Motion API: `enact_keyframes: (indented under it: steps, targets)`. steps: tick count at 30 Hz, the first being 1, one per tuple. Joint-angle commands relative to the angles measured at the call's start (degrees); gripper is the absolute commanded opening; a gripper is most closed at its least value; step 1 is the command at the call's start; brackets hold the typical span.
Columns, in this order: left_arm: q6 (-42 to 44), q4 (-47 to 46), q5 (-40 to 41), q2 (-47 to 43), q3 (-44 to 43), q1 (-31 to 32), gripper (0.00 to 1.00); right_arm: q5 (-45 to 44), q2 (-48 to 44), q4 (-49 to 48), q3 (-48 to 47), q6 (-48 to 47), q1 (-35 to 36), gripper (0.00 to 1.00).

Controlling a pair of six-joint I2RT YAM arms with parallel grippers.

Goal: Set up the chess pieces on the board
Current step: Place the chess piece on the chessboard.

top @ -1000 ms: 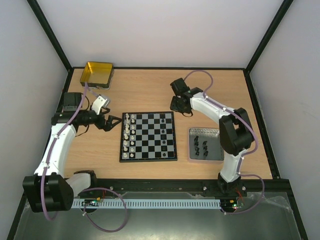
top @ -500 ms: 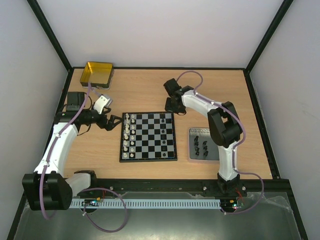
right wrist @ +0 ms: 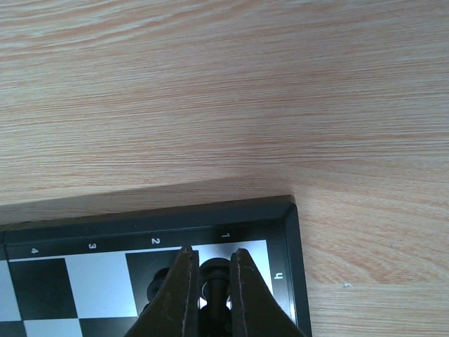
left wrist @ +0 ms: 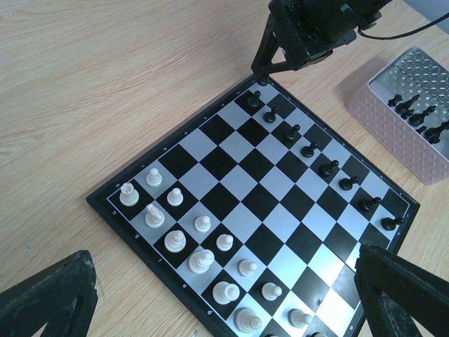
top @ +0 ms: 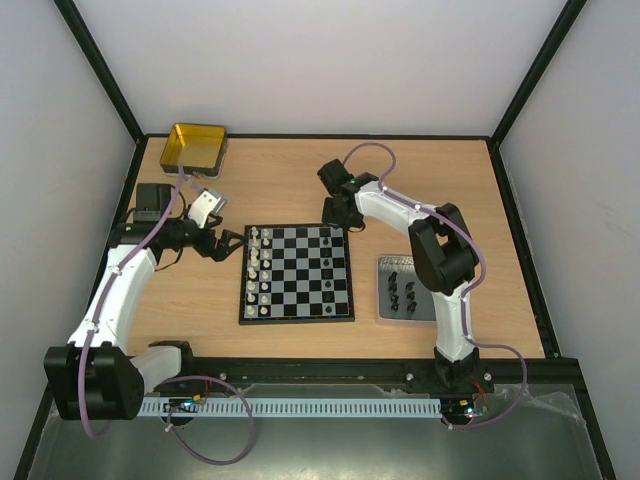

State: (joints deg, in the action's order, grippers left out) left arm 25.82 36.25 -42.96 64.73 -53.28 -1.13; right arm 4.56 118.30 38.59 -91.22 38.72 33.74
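Chess pieces (left wrist: 290, 132) stand on the board (left wrist: 259, 179), which lies flat mid-table between the two arms. Eight black pawns (left wrist: 327, 167) form one row along its right side. White pieces (left wrist: 201, 261) fill two rows along its left, thirteen of them inside the left wrist view. One more black piece (right wrist: 215, 268) is clamped in the right gripper (right wrist: 211, 255) above the board's far right corner, by border marks 4, 3, 2, 1 and h. A studded metal tray (left wrist: 393, 137) right of the board holds loose black pieces (left wrist: 421, 116), too small to count. The left gripper (top: 228, 243) hangs spread wide just left of the board, grasping nothing
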Motion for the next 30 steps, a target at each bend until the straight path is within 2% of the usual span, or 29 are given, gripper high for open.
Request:
enact_keyframes:
  steps: [1,14,24,30]
  targets:
    - [-0.43,-0.58,0.06,0.22,0.71,0.50,0.99,-0.65,1.81,2.17,-0.20,-0.74,0.15,0.02]
    - [-0.34,-0.66,0.12,0.13,0.87,0.66,0.99,-0.25,2.44,2.06,0.32,-0.69,0.19,0.03]
    - [-0.34,-0.74,0.20,0.13,0.98,0.77,0.99,0.53,2.19,1.80,0.34,-0.58,0.19,0.12]
    - [-0.34,-0.84,0.17,0.15,0.98,0.86,0.99,0.72,1.91,2.00,0.33,-0.66,0.22,0.14]
